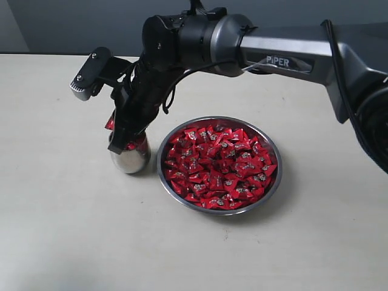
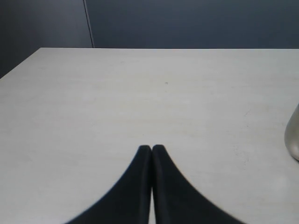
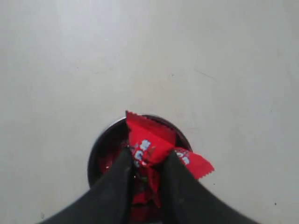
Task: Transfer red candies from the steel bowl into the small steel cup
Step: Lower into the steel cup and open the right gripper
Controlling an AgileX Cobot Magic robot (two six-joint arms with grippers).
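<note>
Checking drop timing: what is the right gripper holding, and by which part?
A red candy, pinched across its middle between the right gripper's fingers, above the small steel cup.

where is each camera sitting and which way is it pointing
Exterior: off the arms, above the table, looking down at steel bowl and small steel cup; the right arm shows.
Left wrist: low on the left arm, facing across the table toward a dark wall; shut left tool shows.
Right wrist: above the cup, looking down into it; right tool pinches a red candy.
Shared: exterior and right wrist both show cup and right tool.
</note>
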